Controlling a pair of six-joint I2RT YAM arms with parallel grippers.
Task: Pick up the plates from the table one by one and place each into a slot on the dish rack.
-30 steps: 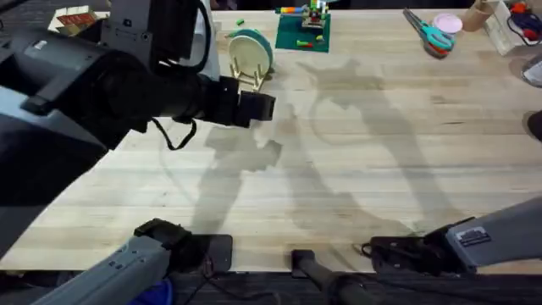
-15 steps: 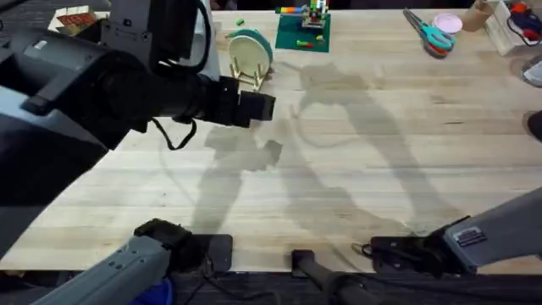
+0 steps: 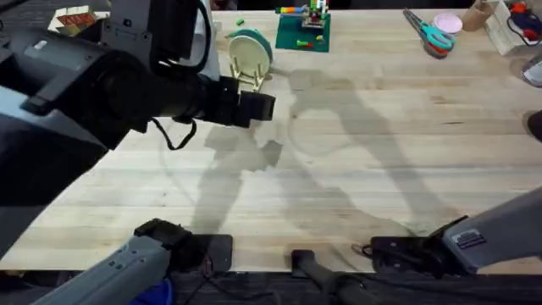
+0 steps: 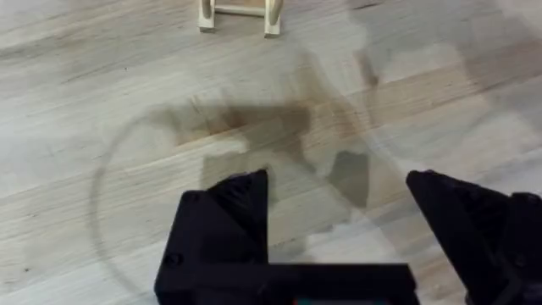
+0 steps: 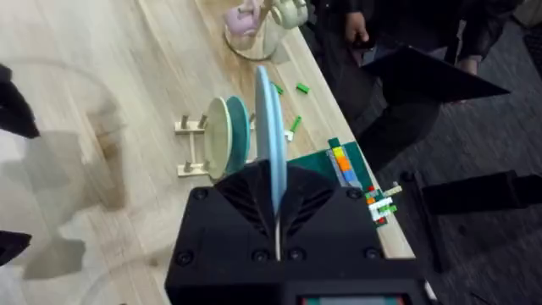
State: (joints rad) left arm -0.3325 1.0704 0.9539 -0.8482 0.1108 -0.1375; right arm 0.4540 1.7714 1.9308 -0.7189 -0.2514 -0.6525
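Note:
The dish rack (image 3: 251, 74) stands at the table's (image 3: 381, 169) far left-centre, with a cream plate (image 3: 246, 52) and a teal plate (image 3: 262, 42) upright in its slots. The right wrist view has the same rack (image 5: 195, 144) with the cream plate (image 5: 218, 135) and teal plate (image 5: 240, 127) some way beyond my right gripper (image 5: 275, 203). That gripper is shut on a pale blue plate (image 5: 269, 144), held edge-on and upright above the table. My left gripper (image 3: 258, 106) hovers open just in front of the rack, its fingers (image 4: 233, 199) holding nothing over bare wood.
A green baseplate with toy bricks (image 3: 302, 32) lies right of the rack. Scissors (image 3: 432, 36) and a pink dish (image 3: 449, 23) sit at the far right. A holder with pastel mugs stands beyond the rack. The left arm looms large over the table's left side.
The round shadow on the table has drifted left toward the rack, and the right arm's link at the lower right has shifted slightly. The left arm has not moved.

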